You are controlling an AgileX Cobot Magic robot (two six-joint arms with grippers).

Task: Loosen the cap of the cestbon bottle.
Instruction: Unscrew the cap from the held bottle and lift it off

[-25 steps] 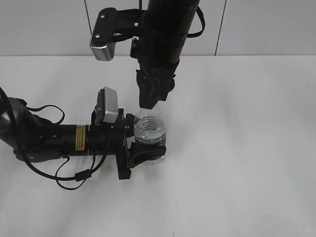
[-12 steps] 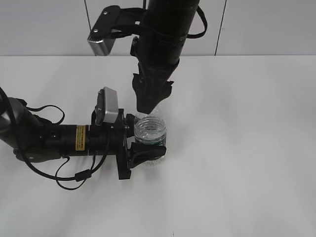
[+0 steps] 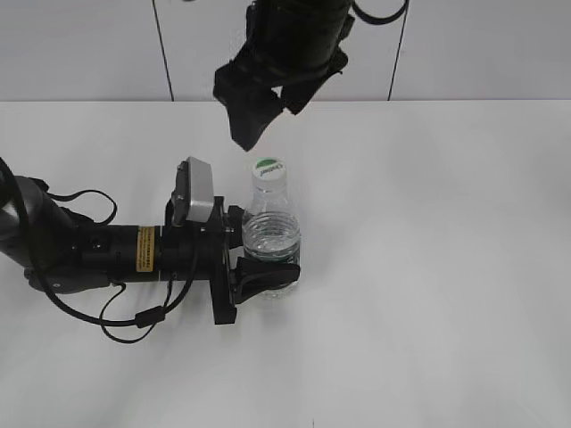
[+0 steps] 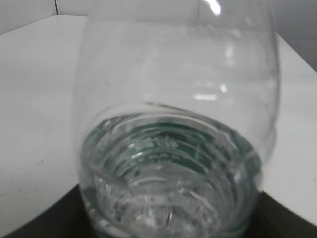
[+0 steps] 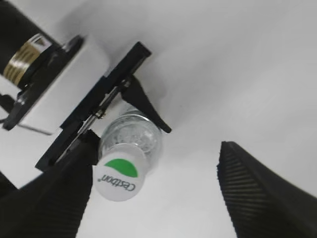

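The clear cestbon bottle (image 3: 271, 241) stands upright on the white table, and the left wrist view shows it close up (image 4: 173, 148). Its white cap (image 3: 268, 168) with a green patch sits on the neck; it also shows in the right wrist view (image 5: 119, 178). My left gripper (image 3: 254, 259) lies level on the table and is shut on the bottle's lower body. My right gripper (image 3: 250, 125) hangs above and a little left of the cap, open and empty; its two ribbed fingers (image 5: 153, 193) stand wide apart in the right wrist view.
The white table (image 3: 446, 267) runs right and forward of the bottle. The left arm with its cables (image 3: 80, 254) lies across the left side. A grey panelled wall (image 3: 500, 45) stands behind the table.
My right gripper has let go of the cap and risen up, so the cap now shows. The left gripper and the bottle have not moved.
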